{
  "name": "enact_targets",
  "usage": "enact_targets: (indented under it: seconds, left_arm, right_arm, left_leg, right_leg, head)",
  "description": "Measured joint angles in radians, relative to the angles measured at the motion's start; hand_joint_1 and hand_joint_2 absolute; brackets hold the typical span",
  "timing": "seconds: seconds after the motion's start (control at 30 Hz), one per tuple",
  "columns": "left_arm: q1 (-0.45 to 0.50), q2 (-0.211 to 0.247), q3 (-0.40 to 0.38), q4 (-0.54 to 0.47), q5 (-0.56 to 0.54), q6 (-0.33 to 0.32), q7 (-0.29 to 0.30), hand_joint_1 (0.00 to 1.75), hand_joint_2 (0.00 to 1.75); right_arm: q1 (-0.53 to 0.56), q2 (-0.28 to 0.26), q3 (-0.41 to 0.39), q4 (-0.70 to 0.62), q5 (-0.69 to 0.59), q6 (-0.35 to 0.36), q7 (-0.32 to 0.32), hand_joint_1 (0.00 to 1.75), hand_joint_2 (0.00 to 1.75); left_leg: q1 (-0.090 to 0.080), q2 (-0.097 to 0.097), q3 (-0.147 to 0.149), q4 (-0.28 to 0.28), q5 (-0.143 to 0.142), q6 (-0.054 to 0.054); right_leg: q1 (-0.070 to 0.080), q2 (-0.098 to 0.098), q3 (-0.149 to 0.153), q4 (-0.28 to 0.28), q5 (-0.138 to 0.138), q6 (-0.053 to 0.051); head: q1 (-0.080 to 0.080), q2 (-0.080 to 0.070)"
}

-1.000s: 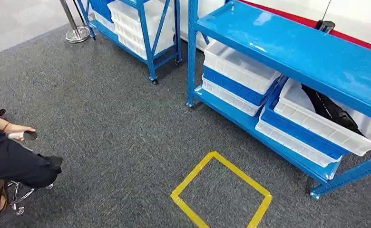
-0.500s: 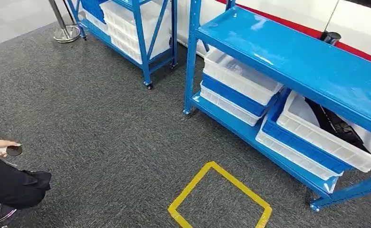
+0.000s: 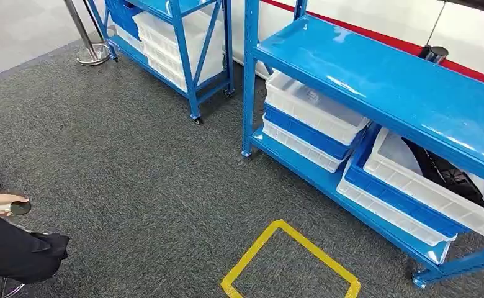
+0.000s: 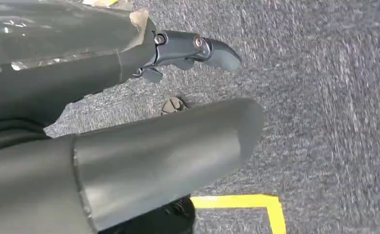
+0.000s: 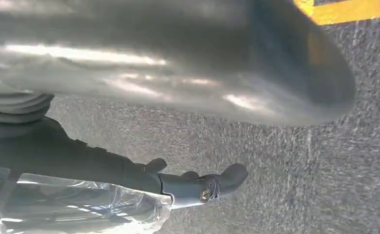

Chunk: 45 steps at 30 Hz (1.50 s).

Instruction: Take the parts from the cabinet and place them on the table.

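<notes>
The head view looks down on grey carpet with a blue rack at the right and a second blue rack further back on the left. On the near rack's lower shelf sit two stacks of white and blue bins: the left stack and the right stack. In the top white bin of the right stack lies a black part, partly hidden under the rack's upper shelf. A yellow tape square marks the carpet in front of the rack, and a chrome post base stands beside the far rack. At the left edge a person in dark clothes sits, one hand on a small black round object. In the left wrist view the left hand hangs over the carpet, fingers extended and apart, holding nothing, with a corner of the yellow tape nearby. In the right wrist view the right hand likewise hangs over the carpet, fingers stretched out and empty.
</notes>
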Motion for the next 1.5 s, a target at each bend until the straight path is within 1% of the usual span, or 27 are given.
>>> enact_targets:
  seconds: [0.07, 0.1, 0.13, 0.2, 0.23, 0.3, 0.33, 0.4, 0.43, 0.53, 0.57, 0.63, 0.7, 0.77, 0.83, 0.87, 0.9, 1.03, 1.1, 1.13, 1.2, 1.23, 1.3, 1.33, 1.37, 1.4, 1.5]
  left_arm:
    - [0.002, 0.001, 0.000, 0.000, 0.000, 0.000, 0.000, 0.00, 0.00]
    - [0.004, 0.001, 0.000, 0.000, 0.000, 0.000, 0.000, 0.00, 0.00]
    - [0.004, 0.001, 0.000, 0.000, 0.000, 0.001, 0.000, 0.00, 0.00]
    - [0.003, 0.003, 0.000, 0.000, 0.000, 0.002, 0.000, 0.00, 0.00]
    - [0.003, 0.003, 0.000, 0.000, 0.000, 0.002, 0.000, 0.00, 0.00]
    - [0.000, 0.002, 0.000, 0.000, 0.000, 0.002, 0.002, 0.00, 0.00]
    - [0.000, 0.000, 0.000, 0.000, 0.000, 0.003, 0.003, 0.00, 0.00]
    - [0.001, 0.000, 0.000, 0.000, 0.000, 0.003, 0.003, 0.00, 0.00]
    - [0.001, 0.002, 0.000, 0.000, -0.001, 0.003, 0.003, 0.00, 0.00]
    - [0.001, 0.000, -0.001, 0.000, -0.005, 0.003, 0.004, 0.00, 0.00]
    - [0.001, 0.000, -0.001, 0.000, -0.007, 0.003, 0.004, 0.00, 0.00]
    - [0.000, 0.001, -0.001, 0.000, -0.007, 0.004, 0.005, 0.00, 0.00]
    - [0.000, 0.000, -0.001, 0.000, -0.007, 0.004, 0.006, 0.00, 0.00]
    - [0.001, 0.000, -0.004, 0.000, -0.014, -0.002, 0.005, 0.00, 0.00]
    - [0.002, 0.000, -0.012, 0.000, -0.032, -0.019, -0.004, 0.00, 0.00]
    - [0.002, 0.001, -0.016, 0.000, -0.042, -0.022, -0.006, 0.00, 0.00]
    - [0.004, 0.003, -0.020, 0.000, -0.050, -0.018, -0.008, 0.00, 0.00]
    - [-0.001, 0.001, -0.038, 0.000, -0.061, 0.003, -0.006, 0.00, 0.00]
    - [-0.002, 0.001, -0.040, 0.000, -0.061, 0.009, -0.004, 0.00, 0.00]
    - [-0.001, 0.001, -0.040, 0.000, -0.061, 0.012, -0.003, 0.00, 0.00]
    - [0.005, 0.002, -0.040, 0.000, -0.061, 0.018, 0.000, 0.00, 0.00]
    - [0.006, 0.002, -0.040, 0.000, -0.061, 0.019, 0.000, 0.00, 0.00]
    - [0.006, 0.002, -0.040, 0.000, -0.061, 0.020, 0.000, 0.00, 0.00]
    - [0.005, 0.003, -0.040, 0.000, -0.061, 0.019, 0.000, 0.00, 0.00]
    - [0.005, 0.005, -0.040, 0.000, -0.061, 0.019, 0.000, 0.00, 0.00]
    - [0.005, 0.009, -0.040, 0.000, -0.061, 0.019, 0.000, 0.00, 0.00]
    - [0.001, 0.008, -0.040, 0.000, -0.061, 0.020, 0.000, 0.00, 0.00]
  right_arm:
    - [-0.001, 0.000, -0.001, 0.000, 0.000, 0.000, 0.000, 0.00, 0.00]
    - [-0.001, 0.000, -0.002, 0.000, 0.000, 0.000, -0.002, 0.00, 0.00]
    - [0.000, 0.000, -0.002, 0.000, 0.001, 0.000, -0.005, 0.00, 0.00]
    - [0.001, 0.001, -0.002, 0.001, 0.004, 0.000, -0.010, 0.00, 0.00]
    - [0.001, 0.001, -0.003, 0.001, 0.004, 0.000, -0.013, 0.00, 0.00]
    - [-0.003, 0.000, -0.005, 0.001, -0.001, 0.002, -0.018, 0.00, 0.00]
    - [-0.004, -0.002, -0.008, 0.001, -0.007, 0.003, -0.020, 0.00, 0.00]
    - [-0.005, -0.002, -0.017, 0.001, -0.019, 0.004, -0.026, 0.00, 0.00]
    - [-0.006, 0.000, -0.021, 0.001, -0.026, 0.004, -0.032, 0.00, 0.00]
    - [-0.008, -0.002, -0.032, 0.001, -0.035, 0.004, -0.036, 0.00, 0.00]
    - [-0.009, -0.003, -0.035, 0.001, -0.036, 0.004, -0.036, 0.00, 0.00]
    - [-0.011, -0.002, -0.040, 0.001, -0.038, 0.005, -0.036, 0.00, 0.00]
    - [-0.009, -0.003, -0.043, 0.001, -0.039, 0.006, -0.036, 0.00, 0.00]
    - [-0.008, -0.005, -0.048, 0.002, -0.042, 0.007, -0.037, 0.00, 0.00]
    - [-0.006, -0.006, -0.049, 0.002, -0.041, 0.010, -0.043, 0.00, 0.00]
    - [-0.009, -0.006, -0.049, 0.002, -0.041, 0.013, -0.044, 0.00, 0.00]
    - [-0.013, -0.002, -0.049, 0.004, -0.041, 0.019, -0.044, 0.00, 0.00]
    - [-0.014, -0.006, -0.051, 0.005, -0.045, 0.031, -0.040, 0.00, 0.00]
    - [-0.015, -0.005, -0.055, 0.005, -0.048, 0.034, -0.037, 0.00, 0.00]
    - [-0.015, -0.005, -0.057, 0.005, -0.050, 0.036, -0.034, 0.00, 0.00]
    - [-0.015, -0.003, -0.060, 0.005, -0.051, 0.039, -0.034, 0.00, 0.00]
    - [-0.014, -0.002, -0.063, 0.006, -0.051, 0.039, -0.033, 0.00, 0.00]
    - [-0.012, -0.002, -0.064, 0.006, -0.052, 0.039, -0.032, 0.00, 0.00]
    - [-0.013, -0.002, -0.065, 0.006, -0.052, 0.039, -0.032, 0.00, 0.00]
    - [-0.013, 0.001, -0.065, 0.006, -0.053, 0.039, -0.032, 0.00, 0.00]
    - [-0.016, 0.005, -0.065, 0.006, -0.053, 0.039, -0.032, 0.00, 0.00]
    - [-0.014, 0.003, -0.065, 0.006, -0.052, 0.039, -0.031, 0.00, 0.00]
  left_leg:
    - [0.001, 0.000, -0.078, 0.129, -0.045, -0.007]
    - [0.001, 0.001, -0.089, 0.133, -0.029, -0.008]
    - [0.001, 0.002, -0.076, 0.091, 0.011, -0.008]
    - [0.002, 0.006, 0.006, -0.082, 0.110, -0.005]
    - [0.002, 0.006, 0.041, -0.156, 0.132, -0.001]
    - [-0.001, 0.005, 0.049, -0.164, 0.131, 0.010]
    - [-0.002, 0.004, 0.048, -0.163, 0.130, 0.010]
    - [-0.006, 0.003, 0.048, -0.163, 0.129, 0.012]
    - [-0.013, 0.002, 0.047, -0.159, 0.122, 0.026]
    - [0.002, 0.010, 0.064, -0.179, 0.129, 0.044]
    - [0.000, 0.015, 0.071, -0.183, 0.129, 0.048]
    - [0.001, 0.026, 0.073, -0.185, 0.128, 0.053]
    - [0.001, 0.038, 0.074, -0.185, 0.124, 0.052]
    - [0.005, 0.050, 0.080, -0.184, 0.118, 0.044]
    - [0.010, 0.063, 0.091, -0.184, 0.111, 0.033]
    - [0.008, 0.071, 0.098, -0.184, 0.107, 0.025]
    - [0.002, 0.076, 0.103, -0.183, 0.098, 0.015]
    - [0.015, 0.108, 0.125, -0.193, 0.087, -0.020]
    - [0.018, 0.035, 0.099, -0.119, 0.032, -0.026]
    - [0.017, 0.017, 0.052, -0.024, -0.019, -0.026]
    - [0.015, 0.010, -0.025, 0.113, -0.064, -0.023]
    - [0.013, 0.009, -0.041, 0.127, -0.052, -0.018]
    - [0.007, 0.003, -0.010, 0.026, 0.035, -0.002]
    - [0.003, -0.010, 0.030, -0.069, 0.091, 0.009]
    - [0.000, -0.052, 0.063, -0.148, 0.128, 0.023]
    - [0.000, -0.072, 0.072, -0.166, 0.115, 0.029]
    - [-0.012, -0.042, 0.075, -0.173, 0.115, 0.029]
  right_leg:
    - [0.002, -0.001, 0.003, 0.000, -0.004, -0.005]
    - [0.001, 0.000, 0.005, 0.000, -0.007, -0.006]
    - [0.001, 0.001, 0.009, 0.001, -0.010, -0.005]
    - [-0.001, 0.002, 0.023, 0.001, -0.021, 0.004]
    - [0.001, 0.002, 0.024, 0.001, -0.026, 0.009]
    - [0.011, 0.002, 0.023, 0.006, -0.039, 0.015]
    - [0.011, 0.002, 0.024, 0.006, -0.043, 0.003]
    - [0.009, 0.001, 0.025, 0.002, -0.039, 0.005]
    - [0.003, 0.001, 0.029, -0.009, -0.036, 0.023]
    - [0.001, 0.004, 0.033, 0.000, -0.045, 0.039]
    - [0.003, 0.002, 0.022, 0.027, -0.060, 0.039]
    - [-0.005, 0.002, -0.062, 0.180, -0.124, 0.032]
    - [-0.013, 0.002, -0.144, 0.314, -0.160, 0.039]
    - [-0.023, -0.002, -0.138, 0.265, -0.114, 0.067]
    - [-0.030, -0.033, -0.052, 0.072, -0.025, 0.093]
    - [-0.032, -0.076, -0.023, 0.006, 0.002, 0.093]
    - [-0.027, -0.091, -0.026, 0.007, 0.006, 0.084]
    - [-0.020, -0.037, -0.018, 0.007, 0.008, 0.036]
    - [-0.023, -0.019, -0.018, 0.006, 0.012, 0.026]
    - [-0.019, -0.007, -0.018, 0.006, 0.010, 0.023]
    - [-0.010, 0.018, -0.017, 0.007, 0.009, 0.020]
    - [-0.006, 0.031, -0.015, 0.007, 0.007, 0.018]
    - [0.001, 0.056, -0.007, 0.007, 0.005, 0.015]
    - [0.004, 0.071, -0.002, 0.007, 0.004, 0.014]
    - [0.003, 0.081, -0.002, 0.007, 0.004, 0.013]
    - [0.013, 0.089, -0.004, 0.009, 0.001, 0.016]
    - [0.000, 0.114, -0.020, 0.007, 0.002, 0.028]
  head:
    - [-0.001, 0.000]
    - [-0.001, 0.000]
    - [-0.002, 0.000]
    - [-0.003, 0.000]
    - [-0.005, 0.000]
    - [-0.003, 0.000]
    - [-0.003, 0.000]
    - [-0.003, 0.000]
    - [-0.003, 0.000]
    - [-0.005, 0.000]
    - [0.001, 0.000]
    - [0.013, 0.000]
    - [0.013, 0.000]
    - [0.013, 0.000]
    - [0.015, 0.000]
    - [0.017, 0.000]
    - [0.021, 0.000]
    - [0.016, 0.000]
    - [0.006, 0.000]
    - [0.001, 0.000]
    - [-0.003, 0.000]
    - [-0.003, 0.000]
    - [-0.005, 0.000]
    - [-0.005, 0.000]
    - [-0.005, 0.000]
    - [-0.002, 0.000]
    - [-0.006, 0.000]
